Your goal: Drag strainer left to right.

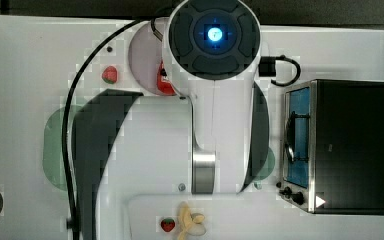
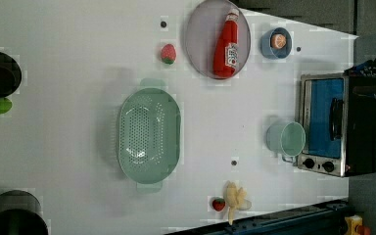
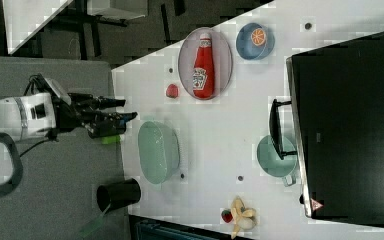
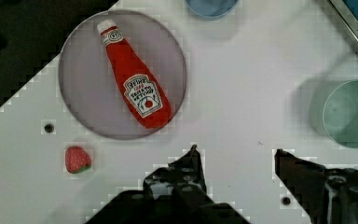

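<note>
The black gripper [image 3: 125, 109] hangs with its jaws parted and holding nothing, well above the white desk [image 2: 78, 58]; the pale mint-green plastic strainer [image 2: 149, 134], oblong and dotted with holes, lies apart from the jaws, untouched, mid-desk; beyond it, a red ketchup bottle [image 2: 227, 44] rests on a round grey plate [image 2: 198, 34]; a teal-green cup [image 2: 289, 139] sits by the toaster oven [image 2: 335, 125] at one desk edge.

One strainer [image 2: 149, 136], one cup [image 2: 287, 139], two strawberries [image 2: 168, 53], one ketchup bottle [image 2: 227, 45], one banana [image 2: 236, 199], one toaster oven [image 2: 337, 125], one plate [image 2: 197, 39], one blue bowl [image 2: 276, 43].
</note>
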Robot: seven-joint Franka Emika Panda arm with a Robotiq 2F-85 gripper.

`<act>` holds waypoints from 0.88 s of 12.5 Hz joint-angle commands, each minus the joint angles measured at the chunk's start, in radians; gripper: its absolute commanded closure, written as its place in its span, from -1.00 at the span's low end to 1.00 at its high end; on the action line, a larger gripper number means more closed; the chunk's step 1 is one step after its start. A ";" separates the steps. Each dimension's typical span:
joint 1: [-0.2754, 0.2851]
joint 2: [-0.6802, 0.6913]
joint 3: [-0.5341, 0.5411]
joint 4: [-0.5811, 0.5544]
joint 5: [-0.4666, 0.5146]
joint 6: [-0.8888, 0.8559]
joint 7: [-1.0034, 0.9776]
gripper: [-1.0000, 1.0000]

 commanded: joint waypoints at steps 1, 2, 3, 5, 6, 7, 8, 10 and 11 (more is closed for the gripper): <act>-0.034 -0.417 -0.019 -0.248 -0.037 -0.140 0.155 -0.59; -0.033 -0.417 -0.014 -0.248 -0.035 -0.139 0.155 -0.81; -0.029 -0.415 0.000 -0.248 -0.028 -0.140 0.156 -1.00; -0.008 -0.402 0.057 -0.252 0.008 -0.139 0.157 -1.00; 0.005 -0.388 0.099 -0.255 0.026 -0.138 0.163 -1.00; 0.017 -0.371 0.149 -0.259 0.033 -0.138 0.174 -1.00; 0.024 -0.348 0.204 -0.262 0.033 -0.137 0.200 -1.00; 0.030 -0.286 0.321 -0.263 0.033 -0.131 0.301 -1.00; 0.031 -0.249 0.378 -0.264 0.033 -0.112 0.383 -1.00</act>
